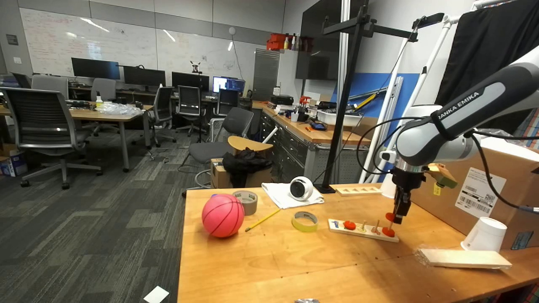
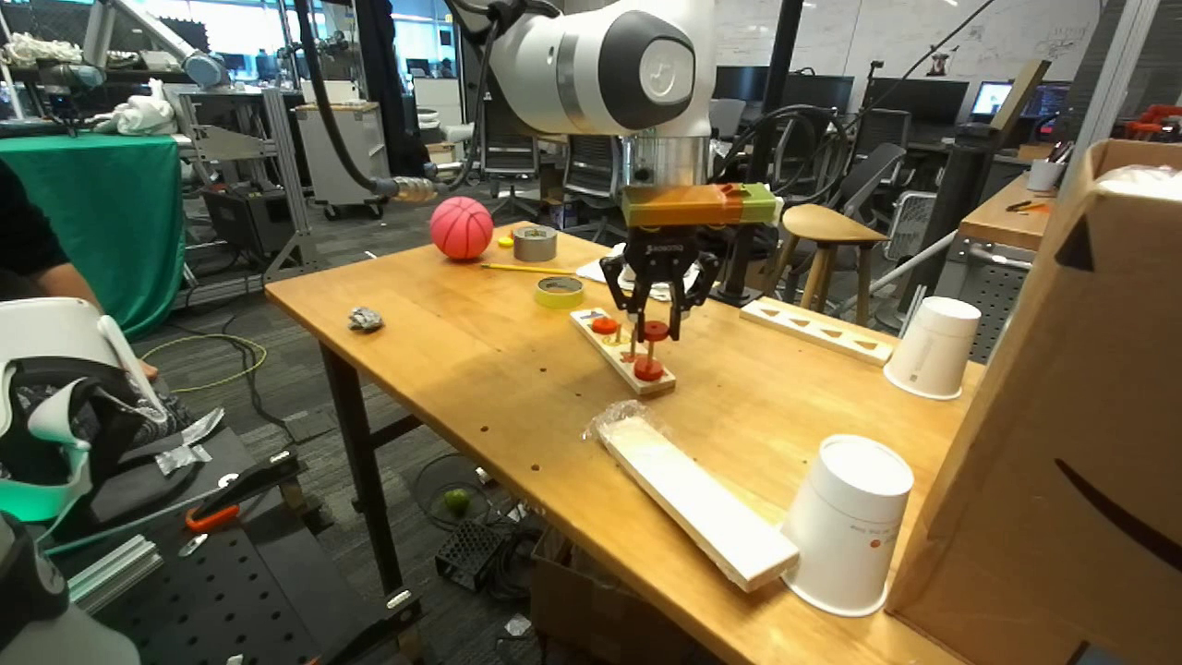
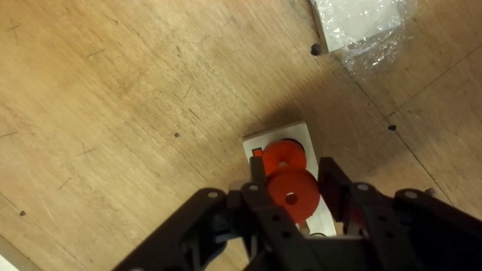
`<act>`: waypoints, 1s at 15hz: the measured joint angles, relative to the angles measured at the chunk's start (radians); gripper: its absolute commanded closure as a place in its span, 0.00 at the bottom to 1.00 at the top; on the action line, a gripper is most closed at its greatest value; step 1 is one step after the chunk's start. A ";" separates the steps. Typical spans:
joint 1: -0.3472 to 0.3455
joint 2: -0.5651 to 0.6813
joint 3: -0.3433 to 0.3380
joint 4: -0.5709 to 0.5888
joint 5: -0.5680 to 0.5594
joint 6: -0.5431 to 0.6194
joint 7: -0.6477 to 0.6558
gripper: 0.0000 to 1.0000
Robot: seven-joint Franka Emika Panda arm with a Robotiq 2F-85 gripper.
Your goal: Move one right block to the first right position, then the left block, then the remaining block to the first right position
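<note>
Jaws: narrowed onto a red raised disc (image 3: 302,188), a fingertip (image 3: 258,169) on either side in the wrist view.
Raised disc: over the end peg (image 2: 651,349) in both exterior views; its centre hole is visible in the wrist view. Whether the peg has entered the hole, cannot tell.
Lower disc (image 2: 648,370): red, at the foot of the end peg, near the wrapped plank (image 2: 694,499).
Third disc (image 1: 349,225): red, toward the opposite end, seen in both exterior views; two pegs (image 1: 377,226) stand between it and the lower disc.
Pegged board (image 3: 292,131): flat on the desk (image 1: 261,256); the wrist view adds a printed red mark (image 3: 257,152) beside the lower disc, but the jaws hide much of the length.
Crumpled lump (image 2: 366,319): whole in an exterior view, near the desk edge.
</note>
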 measured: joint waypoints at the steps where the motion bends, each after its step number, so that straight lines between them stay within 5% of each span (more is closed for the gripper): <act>1: 0.000 0.008 0.001 0.012 0.001 -0.001 0.000 0.75; 15: 0.000 0.107 0.028 0.179 0.001 -0.059 -0.001 0.75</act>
